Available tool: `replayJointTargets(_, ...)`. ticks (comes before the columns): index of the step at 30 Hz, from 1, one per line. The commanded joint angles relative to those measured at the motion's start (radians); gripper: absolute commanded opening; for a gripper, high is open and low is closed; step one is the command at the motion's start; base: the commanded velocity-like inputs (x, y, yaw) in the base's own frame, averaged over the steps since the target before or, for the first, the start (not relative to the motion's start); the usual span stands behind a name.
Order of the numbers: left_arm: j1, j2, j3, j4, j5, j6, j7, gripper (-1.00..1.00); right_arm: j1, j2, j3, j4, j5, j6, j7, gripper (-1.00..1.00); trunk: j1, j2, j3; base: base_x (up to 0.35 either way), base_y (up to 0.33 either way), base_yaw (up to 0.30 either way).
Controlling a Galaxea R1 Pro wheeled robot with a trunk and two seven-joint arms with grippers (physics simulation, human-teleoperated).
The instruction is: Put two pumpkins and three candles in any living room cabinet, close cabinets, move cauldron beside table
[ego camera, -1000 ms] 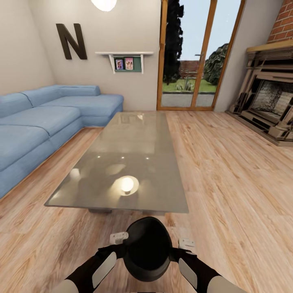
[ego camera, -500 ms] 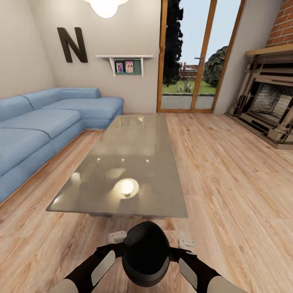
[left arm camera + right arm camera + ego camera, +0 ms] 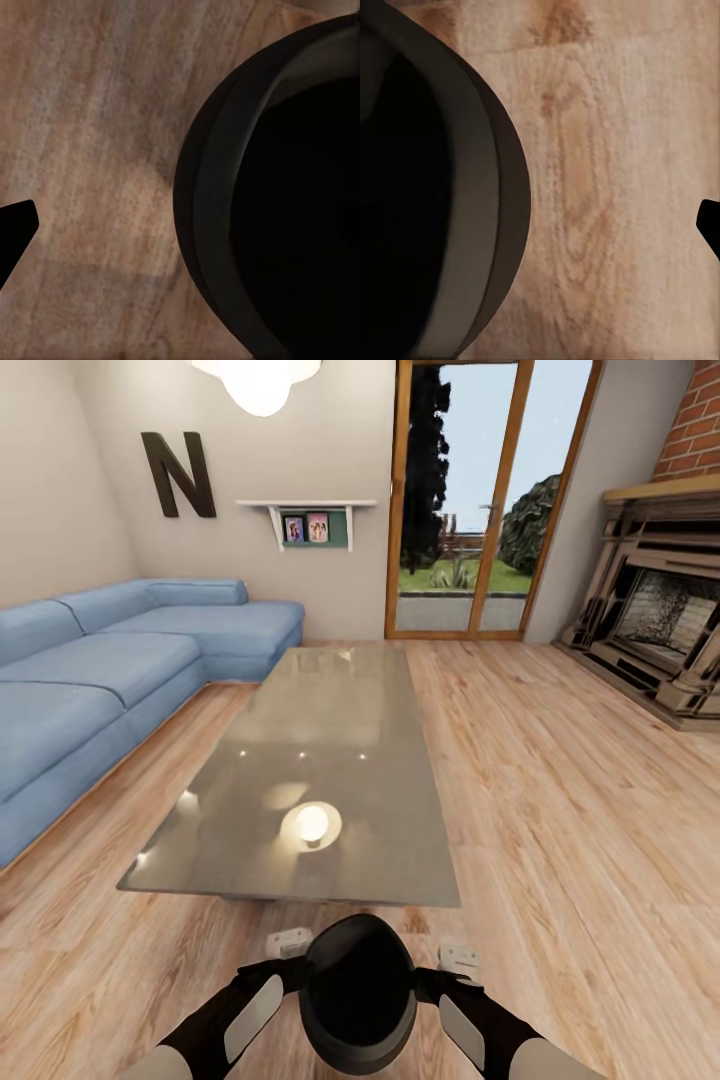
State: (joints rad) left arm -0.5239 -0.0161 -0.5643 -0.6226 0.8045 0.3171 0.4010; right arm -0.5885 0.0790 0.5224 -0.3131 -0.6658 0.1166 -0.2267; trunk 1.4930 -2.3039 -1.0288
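1. The table (image 3: 330, 760) has a glossy grey top that mirrors the ceiling lamp (image 3: 258, 380) as a bright round spot near its close end; the top carries nothing else.
2. Beyond the table's far end stand glazed doors with wooden frames (image 3: 465, 500), showing grass and trees outside.
3. A blue corner sofa (image 3: 100, 680) runs along one long side of the table; on the wall behind it hang a dark letter N (image 3: 178, 460) and a small white shelf with photos (image 3: 306, 518).
4. On the table's other side, well apart across the plank floor (image 3: 560, 810), is a fireplace (image 3: 660, 620) under red brick.
5. The cauldron (image 3: 358, 992) is held off the floor between both arms, just short of the table's near edge, mouth tilted toward the camera.
6. The left gripper (image 3: 290, 942) and right gripper (image 3: 458, 960) sit against the cauldron's opposite sides. Whether each pincer is clamped on the rim or merely pressing I cannot tell, as the fingers are hidden behind the pot.
7. In the wrist views the cauldron's dark wall (image 3: 225, 225) (image 3: 472, 225) blocks much of the floor, and its interior is pure black.
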Motion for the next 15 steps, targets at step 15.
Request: replayJointTargets(15, -0.001, 0.000, -0.005, -0.002, 0.008, 0.002, 0.008, 1.00, -0.001, -0.001, 0.008, -0.001, -0.006, 0.005, -0.008, 1.00, -0.058, 0.105, 0.046, 0.000, 0.000, 0.000)
